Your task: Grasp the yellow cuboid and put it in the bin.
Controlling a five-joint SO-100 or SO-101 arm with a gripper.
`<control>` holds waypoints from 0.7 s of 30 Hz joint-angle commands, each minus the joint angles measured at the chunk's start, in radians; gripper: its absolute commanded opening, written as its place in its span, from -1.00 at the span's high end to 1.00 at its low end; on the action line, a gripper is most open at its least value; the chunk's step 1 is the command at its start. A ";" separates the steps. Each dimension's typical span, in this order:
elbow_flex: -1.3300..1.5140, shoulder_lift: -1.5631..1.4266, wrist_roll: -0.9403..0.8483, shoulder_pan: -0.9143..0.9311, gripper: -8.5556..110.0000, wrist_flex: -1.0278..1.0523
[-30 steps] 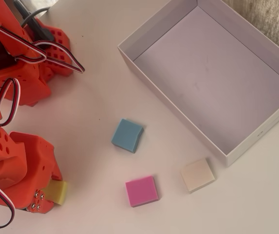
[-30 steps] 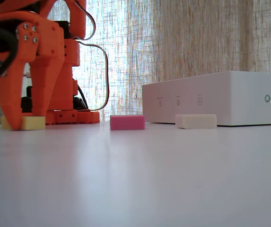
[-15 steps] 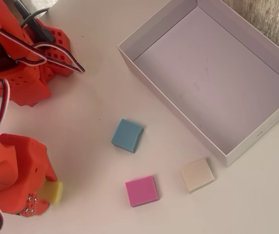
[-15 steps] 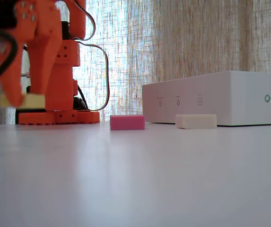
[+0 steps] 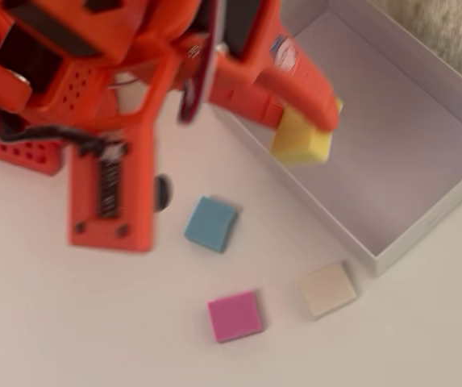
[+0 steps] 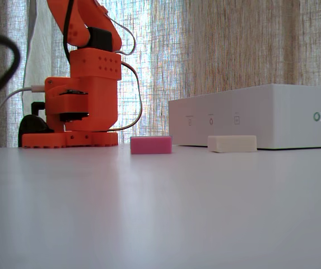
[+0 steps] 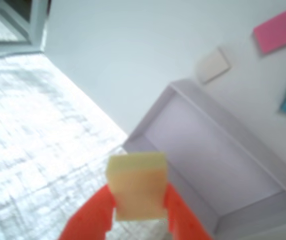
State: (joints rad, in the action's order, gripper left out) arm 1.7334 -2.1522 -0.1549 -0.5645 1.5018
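Note:
My orange gripper (image 5: 315,129) is shut on the yellow cuboid (image 5: 301,139) and holds it in the air over the near wall of the bin (image 5: 424,222), a shallow white box with a greyish-lilac floor. In the wrist view the yellow cuboid (image 7: 136,186) sits pinched between the two orange fingers (image 7: 90,217), with the bin (image 7: 210,107) below and to the right. In the fixed view the bin (image 6: 261,115) stands at the right; the gripper and the cuboid are out of that view.
On the white table lie a blue block (image 5: 211,224), a pink block (image 5: 235,316) and a cream block (image 5: 328,289), all outside the bin. The arm's orange base (image 6: 79,106) stands at the left of the fixed view. A curtain hangs behind.

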 commanded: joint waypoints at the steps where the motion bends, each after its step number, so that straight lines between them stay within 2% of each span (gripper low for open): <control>1: 0.035 0.061 -0.106 -0.123 1.00 0.002; 4: 0.115 0.130 -0.166 -0.146 1.00 -0.110; 12: 0.216 0.158 -0.160 -0.163 0.96 -0.310; 15: 0.256 0.160 -0.158 -0.169 0.77 -0.311; 18: 0.321 0.156 -0.158 -0.166 0.44 -0.328; 21: 0.385 0.143 -0.166 -0.160 0.23 -0.380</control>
State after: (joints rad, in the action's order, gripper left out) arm 2.1000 -1.9880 -0.3068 -0.7286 1.1658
